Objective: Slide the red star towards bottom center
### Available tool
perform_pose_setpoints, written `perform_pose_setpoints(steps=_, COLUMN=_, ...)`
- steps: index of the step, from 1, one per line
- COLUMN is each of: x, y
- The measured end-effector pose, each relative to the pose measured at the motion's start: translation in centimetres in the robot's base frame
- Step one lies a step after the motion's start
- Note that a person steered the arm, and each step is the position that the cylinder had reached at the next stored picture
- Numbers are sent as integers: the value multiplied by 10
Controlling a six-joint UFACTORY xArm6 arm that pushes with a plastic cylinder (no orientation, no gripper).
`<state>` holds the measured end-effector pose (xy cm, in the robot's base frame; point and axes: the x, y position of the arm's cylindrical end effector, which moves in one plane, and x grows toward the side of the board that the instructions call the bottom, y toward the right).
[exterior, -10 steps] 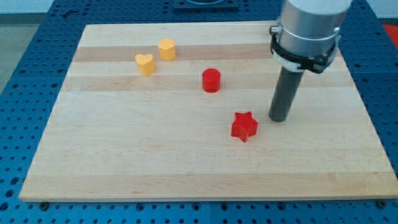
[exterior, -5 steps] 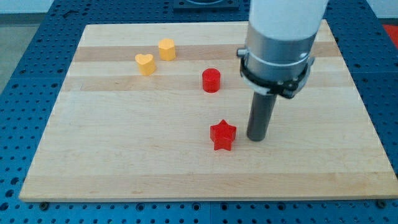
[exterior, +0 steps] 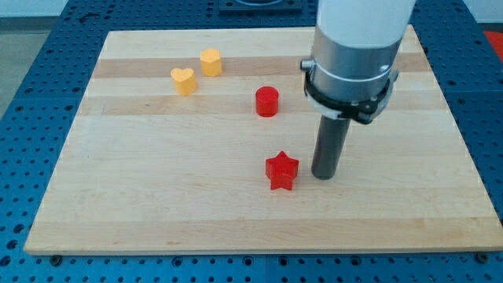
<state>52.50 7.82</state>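
Over the last second my tip (exterior: 324, 176) has shoved the small red star-shaped block (exterior: 281, 170) leftward and down the pale wooden desk (exterior: 157, 204); in the last half second neither has moved. The star sits just below mid-board, near centre, tip just beside its right. No jaws exist on this rod. Open board lies below it; the red cylinder block (exterior: 267, 101) stays well clear.

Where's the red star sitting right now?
The red star sits slightly right of the board's centre, in the view's lower half. My tip is just to its right with a small gap, and the red cylinder lies above it.
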Motion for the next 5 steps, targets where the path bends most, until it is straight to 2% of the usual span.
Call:
perform_pose_setpoints(steps=1, x=-12, y=5)
perform_pose_setpoints(steps=2, x=-42, y=10)
perform_pose_setpoints(steps=3, x=-46, y=-2)
perform_pose_setpoints(steps=5, x=-17, y=-36)
